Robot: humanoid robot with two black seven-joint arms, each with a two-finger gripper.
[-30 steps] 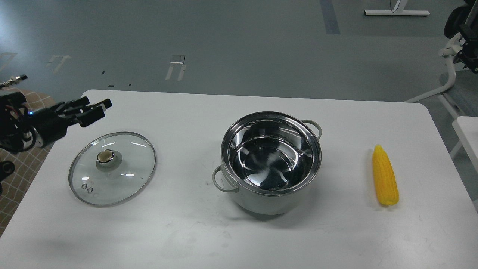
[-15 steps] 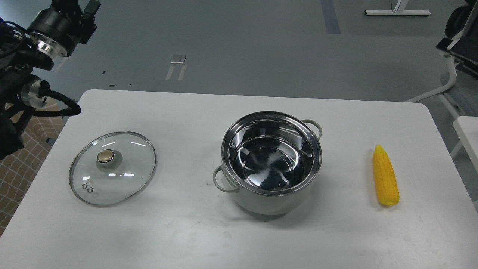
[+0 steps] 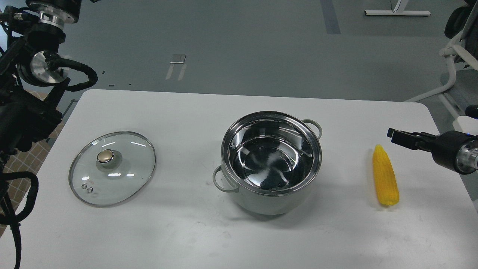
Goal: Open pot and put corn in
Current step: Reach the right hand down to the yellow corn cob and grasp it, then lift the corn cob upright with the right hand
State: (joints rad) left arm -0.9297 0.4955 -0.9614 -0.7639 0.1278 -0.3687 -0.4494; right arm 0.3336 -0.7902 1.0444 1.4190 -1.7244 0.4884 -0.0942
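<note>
The pot (image 3: 274, 203) stands uncovered at the middle of the white table (image 3: 186, 231). Its shiny steel interior is empty. The yellow corn (image 3: 385, 175) lies on the table to the right of the pot, tip pointing away. My right gripper (image 3: 393, 135) comes in from the right edge, above and just right of the corn's tip, not touching it. Its dark fingers are seen side-on and I cannot tell them apart. My left arm (image 3: 37, 67) rises along the left edge, and its gripper is out of view past the top.
The glass lid (image 3: 119, 179) with a gold knob (image 3: 105, 156) lies flat on the table's left part, apart from the pot. A white metal frame (image 3: 452, 74) stands on the floor beyond the table's right corner.
My left arm has swung up from above the lid, and its gripper has left the view at the top. My right gripper has come into view from the right, near the corn.
</note>
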